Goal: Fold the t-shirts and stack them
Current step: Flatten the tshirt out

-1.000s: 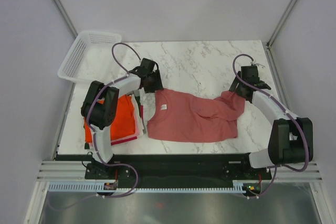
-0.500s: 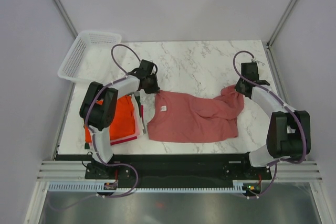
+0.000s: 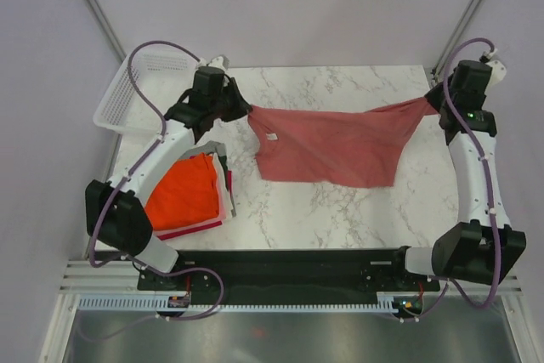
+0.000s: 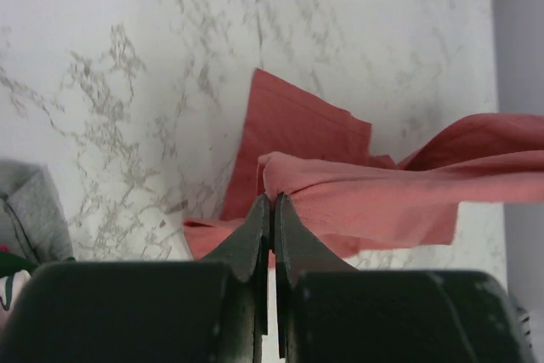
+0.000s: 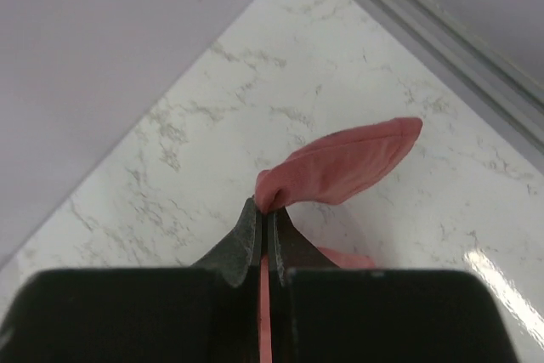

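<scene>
Along the near edge, the black mounting rail [image 3: 289, 261] is bordering a bare band of marble table [image 3: 340, 214], leaving open room between the two arm bases. At the near left, a folded stack with the orange-red t-shirt [image 3: 183, 195] on top is sitting close to the table's left edge, and a grey t-shirt [image 4: 30, 210] is showing at its far end.

Beyond that, the pinkish-red t-shirt [image 3: 327, 146] is hanging stretched across the middle of the table, its top edge pulled taut from side to side. Its lower part appears to be resting on the marble, though the overhead view is leaving this unsure.

The left arm is reaching diagonally forward over the stack, and the left gripper [image 3: 242, 110] is pinching the shirt's left upper corner with its jaws pressed together on the cloth. The right arm is extending straight along the right edge, and the right gripper [image 3: 439, 108] is clamping a bunched end of fabric near the far right corner.

Farther back, a white mesh basket [image 3: 136, 91] is sitting at the far left corner. Pale walls and metal frame posts [image 3: 463, 14] are closing in the space.
</scene>
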Robot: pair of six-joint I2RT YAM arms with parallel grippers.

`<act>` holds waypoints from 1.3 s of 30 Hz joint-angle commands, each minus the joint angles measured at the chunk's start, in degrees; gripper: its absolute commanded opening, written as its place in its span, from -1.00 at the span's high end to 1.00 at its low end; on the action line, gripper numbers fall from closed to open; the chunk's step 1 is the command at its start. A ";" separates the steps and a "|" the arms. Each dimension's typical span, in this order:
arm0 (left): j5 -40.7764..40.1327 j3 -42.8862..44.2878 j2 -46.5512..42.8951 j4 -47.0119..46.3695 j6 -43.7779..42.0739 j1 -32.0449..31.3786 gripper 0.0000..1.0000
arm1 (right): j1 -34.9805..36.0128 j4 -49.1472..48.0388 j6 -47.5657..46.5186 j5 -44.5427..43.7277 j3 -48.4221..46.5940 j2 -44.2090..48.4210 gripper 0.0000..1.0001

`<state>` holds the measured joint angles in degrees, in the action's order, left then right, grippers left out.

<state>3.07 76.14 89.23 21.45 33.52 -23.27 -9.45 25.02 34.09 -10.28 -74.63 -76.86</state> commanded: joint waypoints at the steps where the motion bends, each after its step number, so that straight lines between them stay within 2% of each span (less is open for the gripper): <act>1: -2.28 7.78 -5.29 4.03 0.41 1.82 0.96 | -5.38 1.70 3.17 5.08 -7.97 2.33 1.00; 5: 0.79 16.21 -7.66 6.58 -0.12 1.82 0.96 | -7.69 2.49 5.11 10.11 -12.82 3.81 1.00; 10: 6.24 18.78 -14.50 6.94 -0.55 1.65 0.96 | -7.77 2.32 4.06 13.18 -14.05 10.74 1.00; 16: 8.70 18.78 -24.01 6.85 -1.44 1.21 0.96 | -7.77 -0.58 -0.51 7.57 -13.79 26.11 1.00; 22: 10.64 20.10 -29.46 6.85 0.49 1.21 0.96 | -7.69 -0.84 -2.01 4.13 -13.61 32.91 1.00; 29: 9.41 22.91 -25.78 8.43 0.06 1.29 0.96 | -7.69 -0.76 0.10 7.64 -16.42 27.04 1.00; 34: 11.34 21.86 -15.42 5.36 0.76 1.91 0.96 | -7.69 -2.16 4.75 13.35 -13.53 16.14 1.00; 39: 10.20 21.51 -1.98 -0.69 3.91 5.24 0.96 | -7.42 -9.36 10.47 16.08 -8.08 4.46 1.00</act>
<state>13.23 98.50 81.03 25.56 34.26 -20.29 -16.99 19.92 39.83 2.81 -84.55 -67.51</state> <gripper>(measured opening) 0.034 0.020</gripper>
